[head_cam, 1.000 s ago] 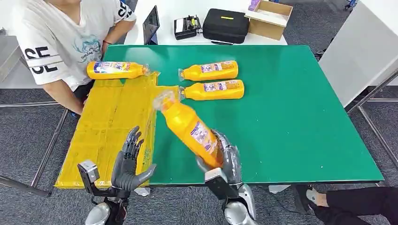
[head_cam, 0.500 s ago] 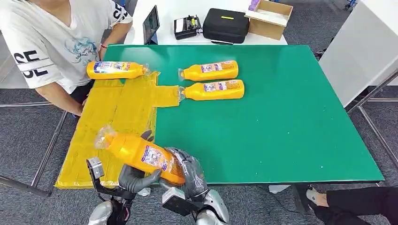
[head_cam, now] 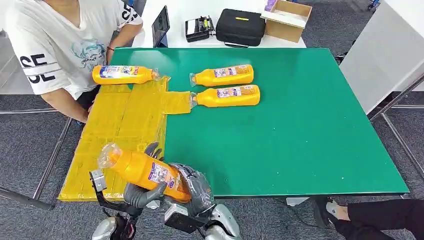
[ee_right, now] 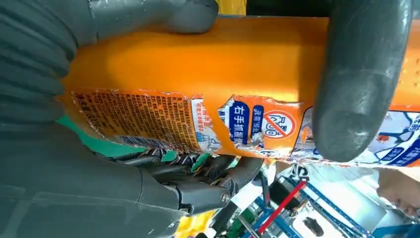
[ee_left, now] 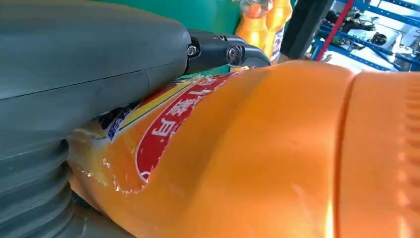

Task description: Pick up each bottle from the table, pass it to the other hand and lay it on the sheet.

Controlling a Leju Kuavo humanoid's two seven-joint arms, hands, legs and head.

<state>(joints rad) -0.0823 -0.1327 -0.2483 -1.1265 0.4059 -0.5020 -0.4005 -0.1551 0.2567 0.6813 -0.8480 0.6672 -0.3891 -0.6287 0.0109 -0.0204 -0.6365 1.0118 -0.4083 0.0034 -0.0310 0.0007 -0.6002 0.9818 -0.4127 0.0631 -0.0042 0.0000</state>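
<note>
One bottle (head_cam: 145,170) between both robot hands

Four orange bottles and a yellow sheet on the green table.

The held bottle (head_cam: 145,170), orange with a torn blue and red label and a clear-wrapped cap, lies tilted above the near edge of the yellow sheet (head_cam: 120,130), cap toward the left. A second bottle (head_cam: 122,74) lies on its side at the sheet's far end. Two more bottles (head_cam: 223,75) (head_cam: 227,95) lie side by side on the green surface, caps toward the sheet.
</note>
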